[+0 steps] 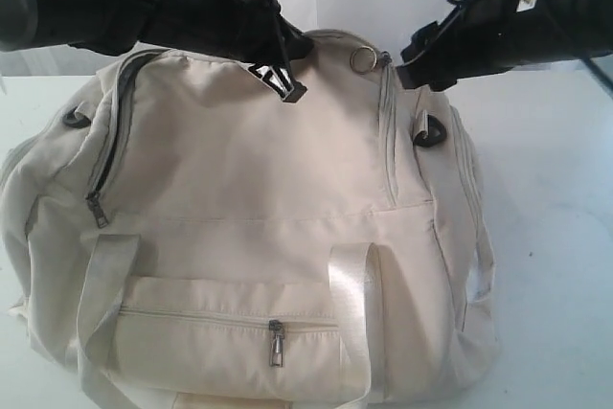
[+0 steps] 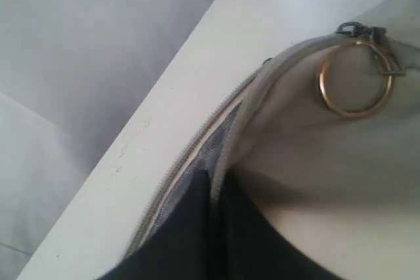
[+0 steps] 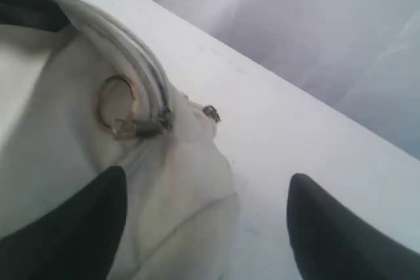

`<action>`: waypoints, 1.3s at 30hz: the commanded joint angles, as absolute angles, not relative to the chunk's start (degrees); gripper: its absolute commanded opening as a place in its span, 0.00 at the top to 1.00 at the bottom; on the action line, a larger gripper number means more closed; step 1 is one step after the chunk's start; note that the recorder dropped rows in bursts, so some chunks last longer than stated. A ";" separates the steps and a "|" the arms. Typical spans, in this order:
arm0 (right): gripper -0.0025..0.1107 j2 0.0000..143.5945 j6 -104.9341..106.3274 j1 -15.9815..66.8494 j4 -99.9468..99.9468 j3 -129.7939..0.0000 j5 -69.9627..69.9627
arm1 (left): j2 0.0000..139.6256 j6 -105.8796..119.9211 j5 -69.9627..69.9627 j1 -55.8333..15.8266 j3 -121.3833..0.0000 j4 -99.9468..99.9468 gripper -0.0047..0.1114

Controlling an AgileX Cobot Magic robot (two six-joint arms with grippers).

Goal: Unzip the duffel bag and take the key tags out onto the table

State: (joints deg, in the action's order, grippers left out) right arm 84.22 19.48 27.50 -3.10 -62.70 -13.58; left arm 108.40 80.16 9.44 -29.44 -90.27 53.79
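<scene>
"Cream-white fabric, nearest the camera: what was logged?" asked the clerk.

"One duffel bag, lying on the table and filling most of the exterior view," the inspector replied. "On its near face were one front pocket, zipped closed with one metal pull, and two pale webbing straps, one at each end of the pocket. Further up, one side zipper pull hung on the left. Two dark plastic loops sat one at each shoulder."

"And at the top of the bag?"

"One brass-coloured ring hung from the main zipper's slider. Both grippers were there, one on either side of the ring. The left gripper was clenched, its two dark fingers pressed together on the bag's zipper edge, where a sliver of grey lining showed. The right gripper stood released, its two fingers spread wide, one over the bag's end and the other over bare tabletop. One small dark metal piece lay at the bag's end, too small to identify."

"Behind it?"

"The table's far edge, then one white curtain."
</scene>
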 commanded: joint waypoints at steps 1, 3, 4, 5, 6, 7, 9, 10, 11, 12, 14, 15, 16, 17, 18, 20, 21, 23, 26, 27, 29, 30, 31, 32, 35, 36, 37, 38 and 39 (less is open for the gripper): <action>0.47 86.30 27.03 30.94 -2.99 -62.68 -8.42 | 107.31 79.83 13.03 -29.37 -90.73 53.45 0.96; 0.47 87.33 28.72 31.70 -2.99 -62.68 -8.42 | 107.31 79.83 13.46 -29.37 -90.73 53.45 0.96; 0.47 87.75 28.83 31.98 -2.99 -62.68 -8.42 | 107.31 79.83 13.59 -29.37 -90.73 53.45 0.96; 0.47 88.20 29.10 31.98 -2.99 -62.68 -8.28 | 107.31 79.83 13.77 -29.37 -90.73 53.45 0.96; 0.47 88.74 29.59 31.98 -2.99 -62.68 -8.17 | 107.31 79.83 13.77 -29.37 -90.73 53.45 0.96; 0.47 89.18 30.22 31.98 -2.99 -62.68 -8.04 | 107.31 79.83 13.77 -29.37 -90.73 53.45 0.96; 0.47 89.82 31.29 31.98 -2.99 -62.68 -7.83 | 107.31 79.83 13.77 -29.37 -90.73 53.45 0.96; 0.47 89.93 31.44 31.98 -2.99 -62.68 -7.61 | 107.31 79.83 13.77 -29.37 -90.73 53.45 0.96; 0.47 90.07 31.72 32.12 -2.99 -62.68 -7.19 | 107.31 79.83 13.77 -29.37 -90.73 53.45 0.96; 0.47 90.22 32.09 32.28 -2.99 -62.68 -6.93 | 107.31 79.83 13.77 -29.37 -90.73 53.45 0.96; 0.47 90.20 32.84 32.68 -2.99 -62.68 -5.31 | 107.31 79.83 13.77 -29.37 -90.73 53.45 0.96; 0.47 90.24 32.90 32.97 -2.99 -62.68 -4.14 | 107.31 79.83 13.77 -29.37 -90.73 53.45 0.96; 0.47 90.34 32.90 33.14 -2.77 -62.68 -2.78 | 107.31 79.83 13.77 -29.37 -90.73 53.45 0.96; 0.47 90.38 32.90 33.28 -2.76 -62.68 -1.50 | 107.31 79.83 13.77 -29.37 -90.73 53.45 0.96; 0.47 90.64 32.90 33.37 -2.76 -62.68 -0.81 | 107.31 79.83 13.77 -29.37 -90.73 53.45 0.96; 0.47 91.21 32.90 33.37 -2.76 -62.76 -0.55 | 107.31 79.83 13.77 -29.37 -90.73 53.45 0.96; 0.47 91.51 32.90 33.37 -2.76 -62.76 -0.69 | 107.31 79.83 13.77 -29.37 -90.73 53.45 0.96; 0.47 92.15 33.06 33.37 -2.76 -62.76 -0.53 | 107.31 79.83 13.77 -29.37 -90.73 53.45 0.96; 0.47 93.08 33.23 33.37 -2.76 -62.76 2.25 | 107.31 79.83 13.77 -29.37 -90.73 53.45 0.96; 0.47 93.38 33.23 33.27 -2.76 -62.76 3.64 | 107.31 79.83 13.77 -29.37 -90.73 53.45 0.96; 0.48 94.20 33.23 33.03 -2.76 -62.91 3.88 | 107.31 79.83 13.77 -29.37 -90.73 53.45 0.96; 0.49 94.49 33.23 32.95 -2.76 -63.30 2.88 | 107.31 79.83 13.77 -29.37 -90.73 53.45 0.96; 0.50 94.76 33.23 32.81 -2.76 -63.42 1.95 | 107.31 79.83 13.77 -29.37 -90.73 53.45 0.96; 0.52 94.77 33.23 32.65 -2.76 -63.55 1.41 | 107.31 79.83 13.77 -29.37 -90.73 53.45 0.96; 0.60 94.77 33.23 32.26 -2.76 -63.55 1.30 | 107.31 79.83 13.77 -29.37 -90.73 53.45 0.96; 0.63 94.65 33.23 31.89 -2.98 -63.55 1.30 | 107.31 79.83 13.77 -29.37 -90.73 53.45 0.96; 0.66 94.66 33.23 31.70 -2.97 -63.55 1.15 | 107.21 79.83 13.73 -29.37 -90.73 53.45 0.96; 0.69 94.43 33.23 31.33 -2.97 -63.55 0.75 | 107.11 79.83 13.73 -29.37 -90.73 53.45 0.96; 0.73 94.16 33.12 31.03 -2.97 -63.55 0.39 | 107.11 79.83 13.73 -29.37 -90.73 53.45 0.96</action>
